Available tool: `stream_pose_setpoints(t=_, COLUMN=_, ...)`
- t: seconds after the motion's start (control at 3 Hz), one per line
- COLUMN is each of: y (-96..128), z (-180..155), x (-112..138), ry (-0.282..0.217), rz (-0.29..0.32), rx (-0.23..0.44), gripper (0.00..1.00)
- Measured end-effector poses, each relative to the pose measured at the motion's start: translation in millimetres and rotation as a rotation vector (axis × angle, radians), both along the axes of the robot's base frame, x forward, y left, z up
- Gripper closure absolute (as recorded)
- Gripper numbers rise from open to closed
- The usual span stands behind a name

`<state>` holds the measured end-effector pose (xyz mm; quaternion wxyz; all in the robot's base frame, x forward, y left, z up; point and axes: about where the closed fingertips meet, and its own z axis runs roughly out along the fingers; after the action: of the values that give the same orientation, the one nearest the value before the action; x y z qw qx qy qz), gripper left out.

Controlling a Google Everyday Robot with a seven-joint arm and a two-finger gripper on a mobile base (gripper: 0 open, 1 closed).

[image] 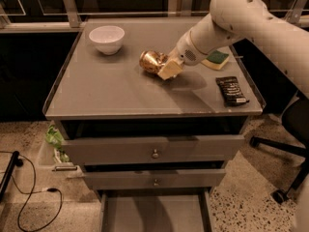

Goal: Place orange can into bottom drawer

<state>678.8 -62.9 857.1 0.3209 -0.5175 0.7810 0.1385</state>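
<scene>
Pincer [165, 67] touching orange can [151, 61] on desk [120, 93], grip state cannot be told; risk: round can rolls or slips loose before bottom drawer [154, 212]

I observe the end effector [167, 68] at the orange can [151, 61] lying on the bench [120, 93]; bottom drawer [154, 211] stands open.

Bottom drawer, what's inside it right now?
Only grey floor shows in the bottom drawer; its back hides under the upper drawers. The orange can lies on the tabletop at the tool.
</scene>
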Motion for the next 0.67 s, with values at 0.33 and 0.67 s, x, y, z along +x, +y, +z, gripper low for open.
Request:
stream_pose_setpoints(t=0.33, y=-14, z=9, x=-52, ry=-0.029, rz=0.068, rx=0.048, gripper=1.00)
stream_pose_setpoints(t=0.67, y=-42, z=18, x=-113, ry=-0.075, rz=0.119, rx=0.091, gripper=1.00)
